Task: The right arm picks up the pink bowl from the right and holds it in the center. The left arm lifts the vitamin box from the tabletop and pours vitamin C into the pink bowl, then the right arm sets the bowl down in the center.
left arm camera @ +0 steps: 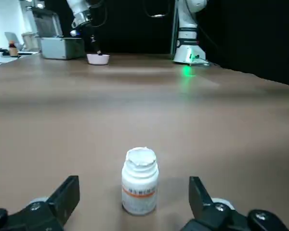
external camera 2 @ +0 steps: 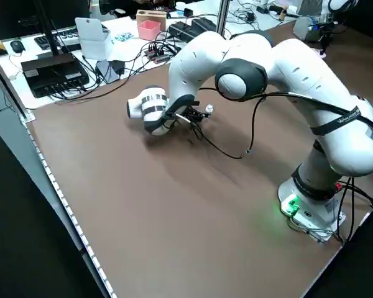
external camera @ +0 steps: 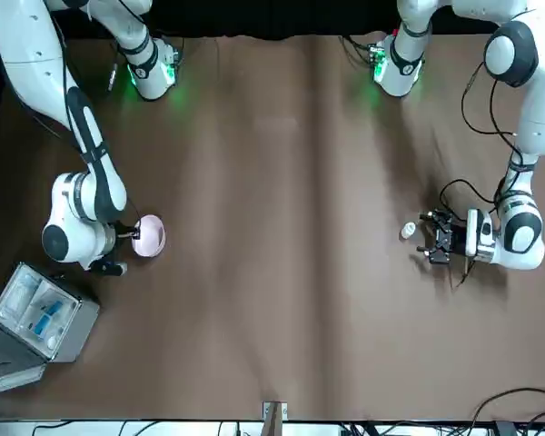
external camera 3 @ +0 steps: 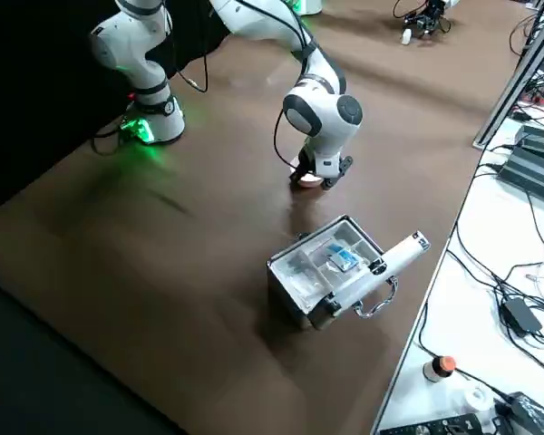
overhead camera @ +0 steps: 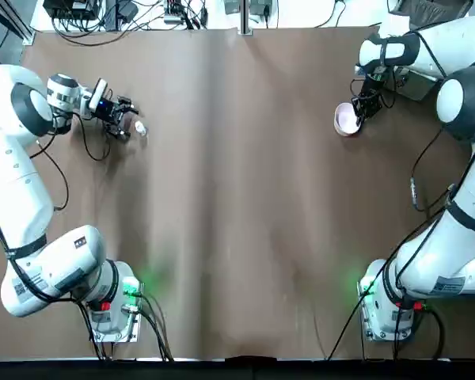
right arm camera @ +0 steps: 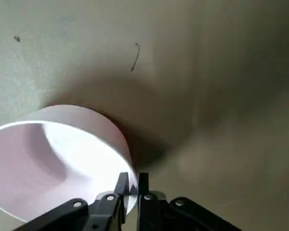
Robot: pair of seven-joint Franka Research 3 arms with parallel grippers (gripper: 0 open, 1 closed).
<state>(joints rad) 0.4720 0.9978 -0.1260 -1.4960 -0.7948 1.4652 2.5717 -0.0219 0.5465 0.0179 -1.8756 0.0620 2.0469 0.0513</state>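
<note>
From where I stand on the left arm's side, the nearest thing is the small white bottle (left arm camera: 140, 188), upright on the brown tabletop (left arm camera: 53, 130). The left gripper (left arm camera: 135, 182) is beside it, fingers spread wide and holding nothing, the bottle standing just ahead of the gap. It looks like stiff plastic and probably light, so a hard squeeze seems unnecessary. I'd take it round the straight body, below the shoulder, leaving the mouth free for pouring; the smooth curved side could slip or turn in a loose grip. Knocked off-centre, so slim a thing could topple. I can't tell whether its mouth is open.

Well across, on the right arm's side, is the pink bowl (right arm camera: 103, 127). The right gripper (right arm camera: 133, 177) has its fingers closed on the rim, one inside, one outside. The wall looks thin but firm, and the bowl light. That rim is the sensible hold, though pinched at one edge it may tip or swivel when pills land. Whether it clears the tabletop, I can't tell.
</note>
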